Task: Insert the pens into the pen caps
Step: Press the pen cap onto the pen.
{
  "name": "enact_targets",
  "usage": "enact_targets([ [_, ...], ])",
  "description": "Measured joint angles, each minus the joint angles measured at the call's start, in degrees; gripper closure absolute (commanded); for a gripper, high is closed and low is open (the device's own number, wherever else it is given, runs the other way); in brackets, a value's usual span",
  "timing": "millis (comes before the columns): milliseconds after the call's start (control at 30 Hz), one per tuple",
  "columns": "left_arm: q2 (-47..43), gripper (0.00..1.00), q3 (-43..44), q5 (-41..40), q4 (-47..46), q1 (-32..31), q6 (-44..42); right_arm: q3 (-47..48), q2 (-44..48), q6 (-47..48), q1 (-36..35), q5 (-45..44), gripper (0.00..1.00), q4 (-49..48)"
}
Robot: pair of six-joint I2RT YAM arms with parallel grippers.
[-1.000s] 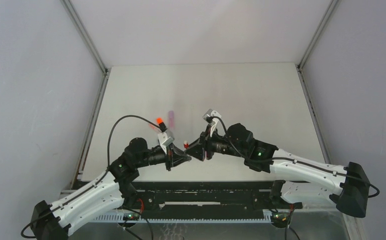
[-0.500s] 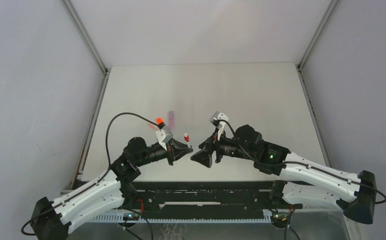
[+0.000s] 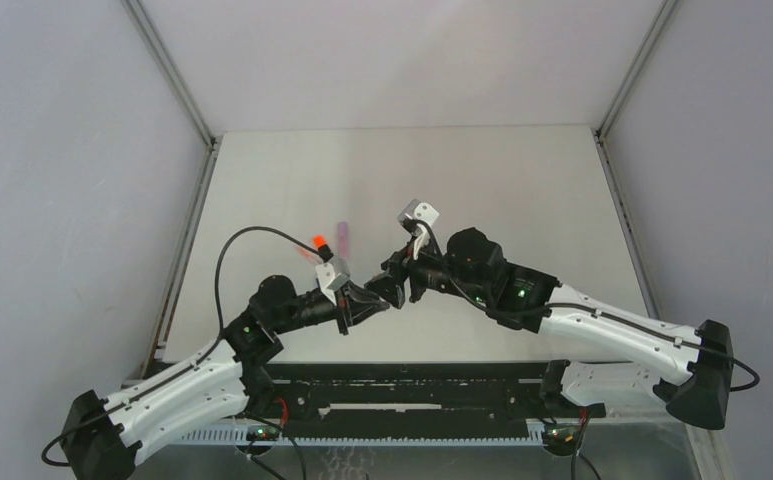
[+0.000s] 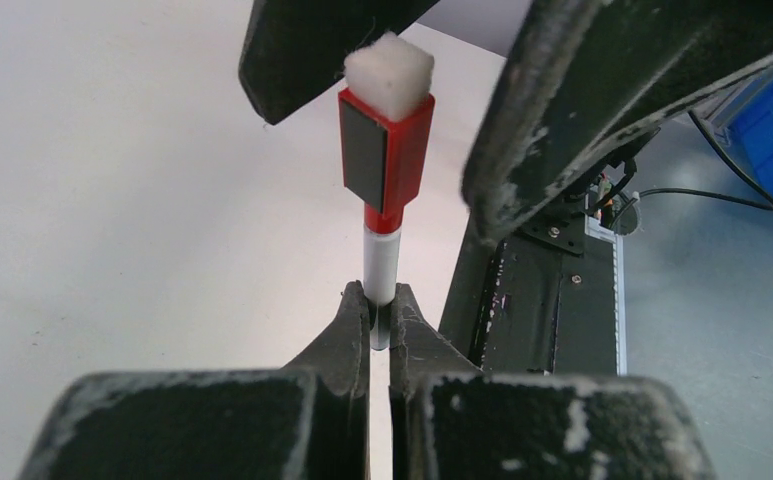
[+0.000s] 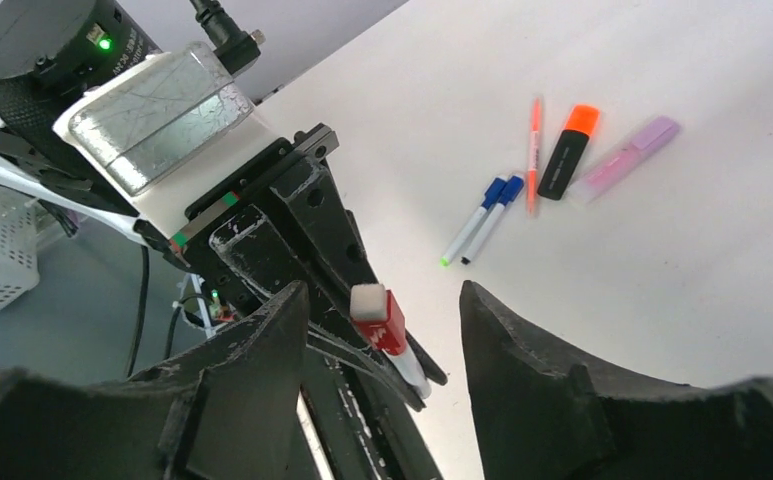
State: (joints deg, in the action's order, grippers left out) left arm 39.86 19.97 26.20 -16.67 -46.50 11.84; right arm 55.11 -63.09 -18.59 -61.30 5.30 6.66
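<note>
My left gripper [image 4: 380, 300] is shut on the lower end of a thin white pen [image 4: 382, 262], which stands straight out from its jaws. A red cap [image 4: 385, 150] with a white felt top sits on the pen's far end. My right gripper [image 5: 382, 295] is open, its two fingers standing either side of that red cap [image 5: 389, 325] without touching it. In the top view the left gripper [image 3: 367, 300] and right gripper [image 3: 394, 285] meet nose to nose above the table's near middle.
On the table [image 5: 662, 290] beyond lie two blue-capped pens [image 5: 482, 220], a thin orange-red pen [image 5: 534, 155], a black highlighter with an orange cap [image 5: 567, 150] and a lilac highlighter [image 5: 622, 158]. The table's near edge and the arm bases are just below the grippers.
The right gripper let go at the pen, opened and drew back to the right, then came back left; its open fingers now flank the red cap. The left gripper stayed shut on the pen.
</note>
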Motion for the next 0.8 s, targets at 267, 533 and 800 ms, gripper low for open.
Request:
enact_targets([
  [267,0.0,1.00,0.0,1.0,0.0,-0.3,-0.4,1.9,-2.3,2.3,-0.4,-0.3,0.88,1.1],
  [533,-0.8,1.00,0.0,-0.1,2.0,-0.7,-0.6,3.8,-3.6,3.2,-0.8,-0.4,1.00,4.7],
  [800,-4.7,1.00,0.0,-2.6,6.2,-1.2,-0.4,3.7,-4.5,0.8,-1.4,-0.2,1.00,3.6],
])
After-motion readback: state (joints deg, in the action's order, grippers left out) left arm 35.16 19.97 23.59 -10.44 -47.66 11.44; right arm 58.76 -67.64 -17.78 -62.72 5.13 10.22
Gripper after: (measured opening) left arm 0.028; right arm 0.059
